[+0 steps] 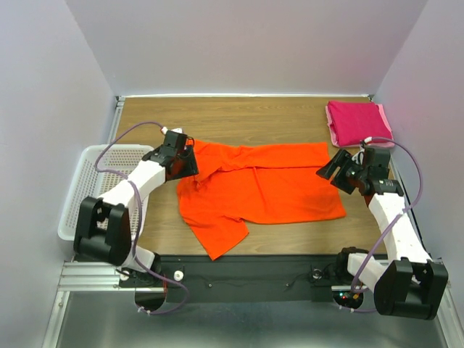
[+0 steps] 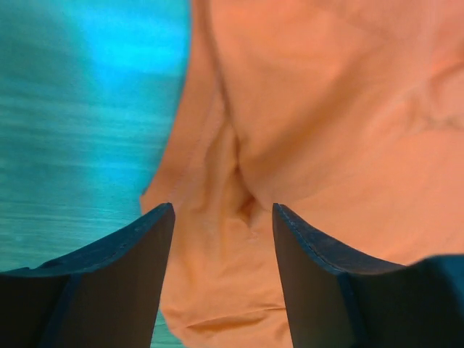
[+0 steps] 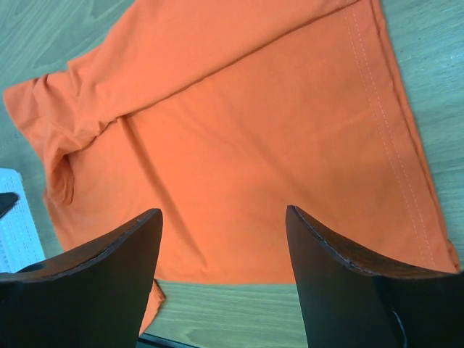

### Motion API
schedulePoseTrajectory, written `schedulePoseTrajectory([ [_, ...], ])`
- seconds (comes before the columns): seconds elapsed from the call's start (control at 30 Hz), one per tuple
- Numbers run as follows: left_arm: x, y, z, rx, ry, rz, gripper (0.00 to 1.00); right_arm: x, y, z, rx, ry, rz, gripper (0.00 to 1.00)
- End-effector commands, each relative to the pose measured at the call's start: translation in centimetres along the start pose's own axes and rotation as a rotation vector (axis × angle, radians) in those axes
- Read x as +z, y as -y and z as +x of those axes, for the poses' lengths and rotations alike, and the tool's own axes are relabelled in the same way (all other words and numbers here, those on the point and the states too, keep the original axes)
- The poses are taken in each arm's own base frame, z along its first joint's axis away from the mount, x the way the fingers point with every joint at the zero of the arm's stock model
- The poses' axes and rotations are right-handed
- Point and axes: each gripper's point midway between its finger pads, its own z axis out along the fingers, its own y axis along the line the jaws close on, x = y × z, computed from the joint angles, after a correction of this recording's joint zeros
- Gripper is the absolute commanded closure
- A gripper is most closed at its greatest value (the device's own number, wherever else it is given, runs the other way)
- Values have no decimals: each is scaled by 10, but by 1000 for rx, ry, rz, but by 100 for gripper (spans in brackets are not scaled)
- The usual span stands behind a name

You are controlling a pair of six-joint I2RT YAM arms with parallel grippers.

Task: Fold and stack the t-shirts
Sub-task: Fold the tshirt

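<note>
1. Shirts first: the orange shirt (image 1: 264, 192) is lying in the middle of the table (image 1: 239, 116). It's mostly flat, with a layer doubled over along its far side. One sleeve pokes out toward 7 o'clock, right by the near edge.
2. The pink shirt (image 1: 357, 122) is folded into a tidy square up at 1 o'clock, in the far corner. A paler strip shows on its left side. It's very close to the orange one.
3. The left gripper (image 1: 191, 162) sits at the orange shirt's 10 o'clock corner. Its fingers are spread and there's no cloth pinched. The wrist view shows rumpled orange fabric under and between the fingertips, with bare table off to the 9 o'clock side.
4. The right gripper (image 1: 326, 172) is over at the orange shirt's 3 o'clock end, near the stitched hem. It's spread wide too, with nothing between the fingers. From its own camera it looks to be up off the cloth, not touching it.
5. The white basket (image 1: 87, 188) is at 9 o'clock, on the table's left edge, beside the left arm.
</note>
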Motion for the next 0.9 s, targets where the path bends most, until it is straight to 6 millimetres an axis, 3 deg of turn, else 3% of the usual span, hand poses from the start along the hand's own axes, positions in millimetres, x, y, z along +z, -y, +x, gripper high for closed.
schedulePoseTrajectory([
  [0.0, -42, 38, -39, 164, 260, -34, 36, -4, -4, -6, -24, 33, -3, 26],
  [0.07, -41, 71, -19, 289, 247, 7, 41, -3, -3, -5, -22, 30, 0, 26],
  [0.2, -22, 98, 4, 382, 205, 15, 51, -1, -3, -7, -20, 26, 2, 26],
  [0.3, 7, 106, 11, 430, 173, -22, 56, -2, -3, -8, -22, 29, 2, 25],
  [0.57, 45, 121, -1, 535, 173, -97, 63, -5, -3, -4, -15, 35, -1, 26],
  [0.87, 63, 126, -17, 554, 208, -168, 63, -6, 1, 1, -8, 33, 10, 25],
])
